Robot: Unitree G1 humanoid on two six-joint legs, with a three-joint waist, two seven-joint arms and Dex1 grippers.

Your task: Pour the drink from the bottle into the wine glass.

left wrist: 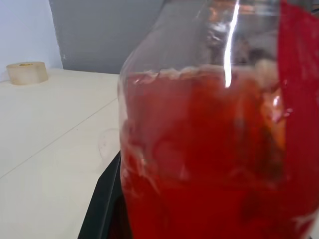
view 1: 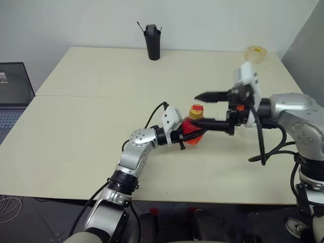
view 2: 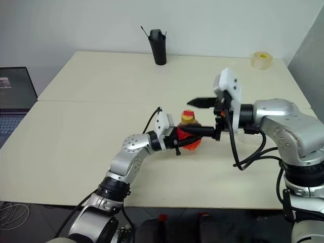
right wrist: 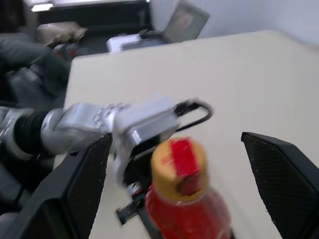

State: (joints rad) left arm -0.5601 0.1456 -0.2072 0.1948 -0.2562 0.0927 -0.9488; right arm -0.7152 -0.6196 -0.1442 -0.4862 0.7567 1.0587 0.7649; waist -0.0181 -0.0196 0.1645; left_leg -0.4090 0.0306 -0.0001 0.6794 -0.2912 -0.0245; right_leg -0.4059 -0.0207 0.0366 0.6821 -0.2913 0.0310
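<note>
— Where's the bottle (view 2: 189,132) now?

— Upright over the table (view 2: 101,101), pinched around its red belly by my left gripper (view 2: 178,138). The cap (right wrist: 182,158) points straight up.

— And your right?

— My right gripper (view 2: 196,115) has its fingers spread wide, one farther from me, one nearer, reaching in level from the side, cap between them. I judge the cap comes off next; it's nearest.
</note>
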